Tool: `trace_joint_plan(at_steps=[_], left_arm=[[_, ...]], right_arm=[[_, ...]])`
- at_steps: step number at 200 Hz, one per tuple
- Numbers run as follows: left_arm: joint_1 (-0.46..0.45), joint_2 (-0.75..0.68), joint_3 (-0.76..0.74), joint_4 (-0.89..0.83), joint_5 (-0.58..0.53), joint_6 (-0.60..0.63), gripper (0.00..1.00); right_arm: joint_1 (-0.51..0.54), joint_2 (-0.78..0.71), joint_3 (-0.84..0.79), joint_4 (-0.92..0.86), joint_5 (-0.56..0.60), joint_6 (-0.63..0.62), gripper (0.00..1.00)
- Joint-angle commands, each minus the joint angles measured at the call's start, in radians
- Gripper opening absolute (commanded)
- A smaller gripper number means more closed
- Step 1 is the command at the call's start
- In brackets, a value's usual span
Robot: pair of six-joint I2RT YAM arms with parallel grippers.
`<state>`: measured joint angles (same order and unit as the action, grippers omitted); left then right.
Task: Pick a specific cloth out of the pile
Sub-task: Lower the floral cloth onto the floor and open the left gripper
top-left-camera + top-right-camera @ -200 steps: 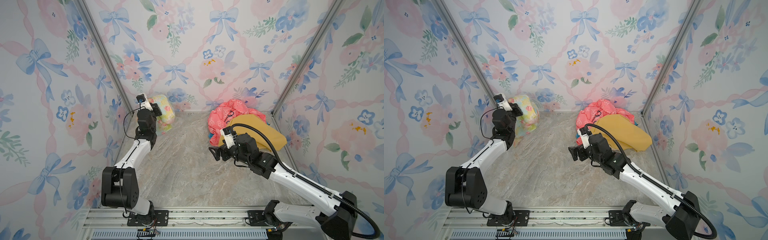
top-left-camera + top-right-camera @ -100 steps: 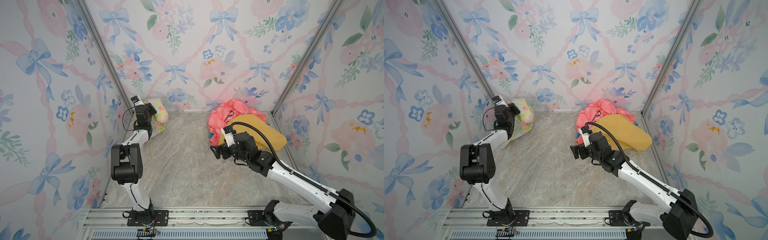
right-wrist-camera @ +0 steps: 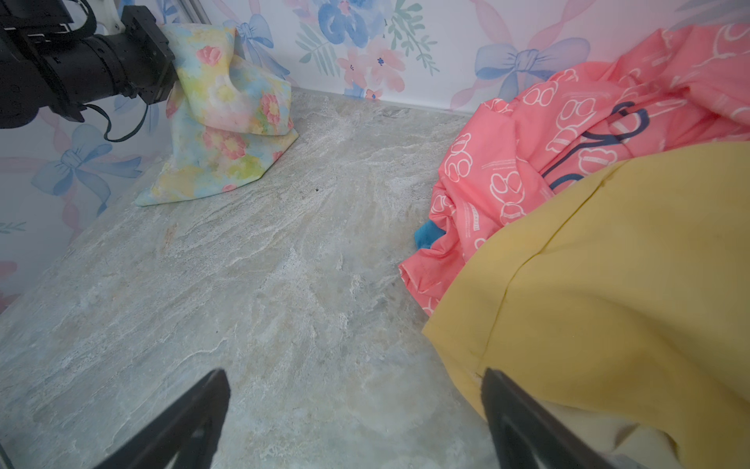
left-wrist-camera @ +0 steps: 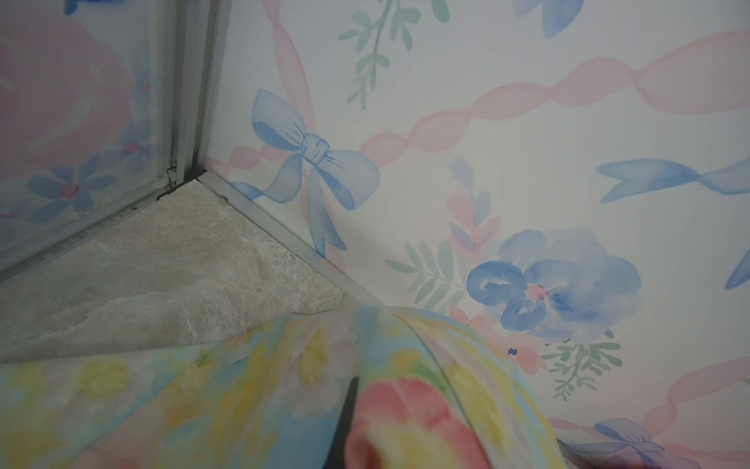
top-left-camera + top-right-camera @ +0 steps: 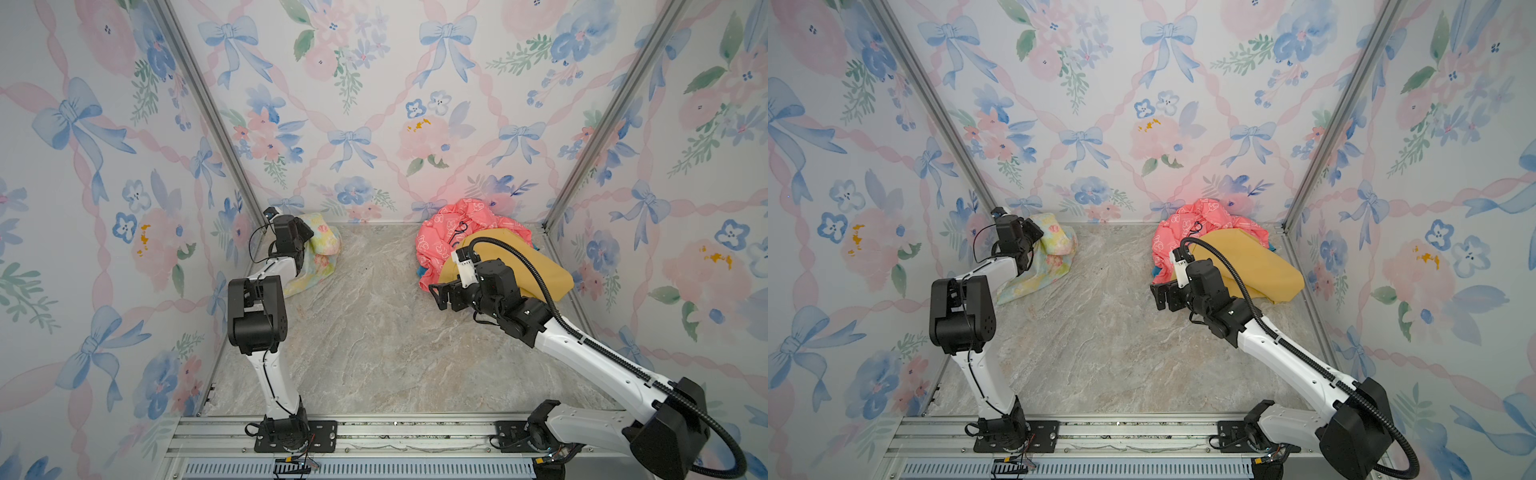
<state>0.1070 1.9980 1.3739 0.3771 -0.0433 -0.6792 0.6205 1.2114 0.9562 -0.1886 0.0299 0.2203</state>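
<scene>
Pinching the cloth (image 5: 325, 248) in the far-left corner, the left gripper (image 5: 308, 237) could drop it if tugged. The right gripper (image 5: 437, 294) gapes empty beside the pile (image 5: 440, 232).

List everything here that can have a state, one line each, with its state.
Thin pastel flower-printed cloth: pinched, upper end lifted, lower end on the marble-look table, apart from the pile.
Left pincer: shut on the cloth.
Right pincer: open, empty.
Coral-pink white-printed cloth: crumpled in the pile.
Plain mustard-yellow cloth: draped over the coral-pink one.
</scene>
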Motion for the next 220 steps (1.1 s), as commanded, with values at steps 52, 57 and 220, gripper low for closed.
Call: trace_joint_plan(at_steps=[52, 57, 220], left_arm=[[0.044, 0.111, 0.130, -0.203, 0.081, -0.030, 0.00], [0.048, 0.115, 0.132, -0.210, 0.084, -0.028, 0.00], [0.141, 0.211, 0.213, -0.352, 0.195, 0.000, 0.73]], right_arm=[[-0.082, 0.027, -0.045, 0.063, -0.062, 0.032, 1.00], [-0.082, 0.028, -0.043, 0.065, -0.061, 0.035, 1.00], [-0.082, 0.029, -0.040, 0.046, -0.056, 0.025, 0.99]])
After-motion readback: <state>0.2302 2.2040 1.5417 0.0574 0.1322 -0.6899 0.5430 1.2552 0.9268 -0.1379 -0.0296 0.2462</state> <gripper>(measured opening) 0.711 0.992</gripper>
